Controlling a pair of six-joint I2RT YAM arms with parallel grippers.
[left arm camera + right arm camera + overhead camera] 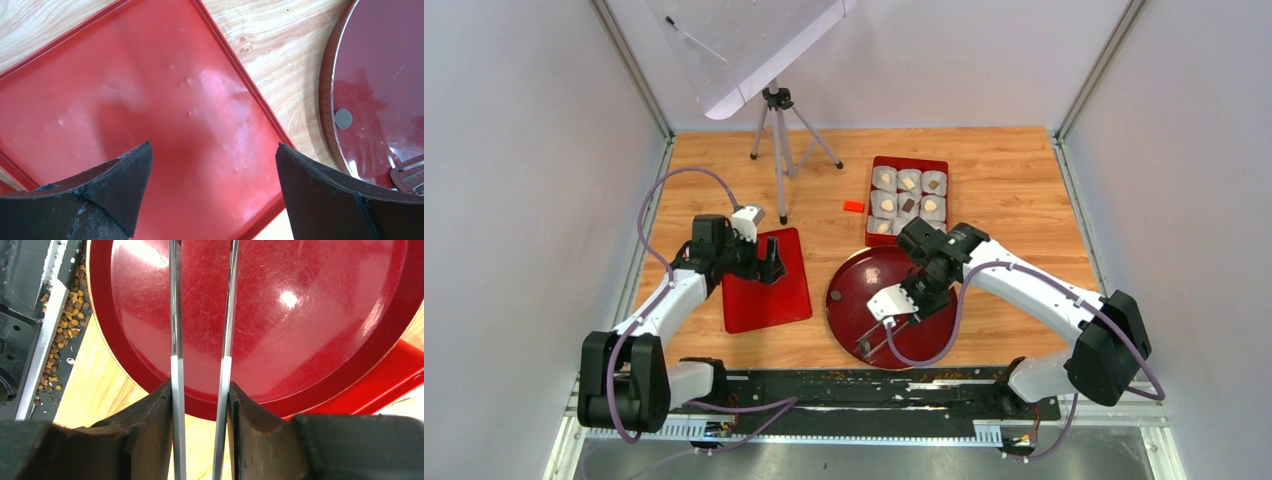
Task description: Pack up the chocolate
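Observation:
The chocolate pieces [887, 178] lie in white paper cups inside a red box [873, 236] at the back centre; some are cream, one [909, 205] is dark brown. My right gripper [911, 300] is shut on metal tongs [871, 347] over the dark red round plate [849, 290]. In the right wrist view the two tong arms [174, 315] run between my right gripper's [201, 390] jaws over the plate [300, 340], which shows no chocolate. My left gripper [771, 268] hangs open and empty over a flat red lid [764, 300], also in its wrist view [212, 145].
A small orange-red block [854, 206] lies left of the box. A tripod [779, 130] stands at the back left. Brown crumbs [70, 315] fill the black rail at the near edge. The plate's rim [327, 90] and a tong tip [407, 175] show right of the lid [150, 90].

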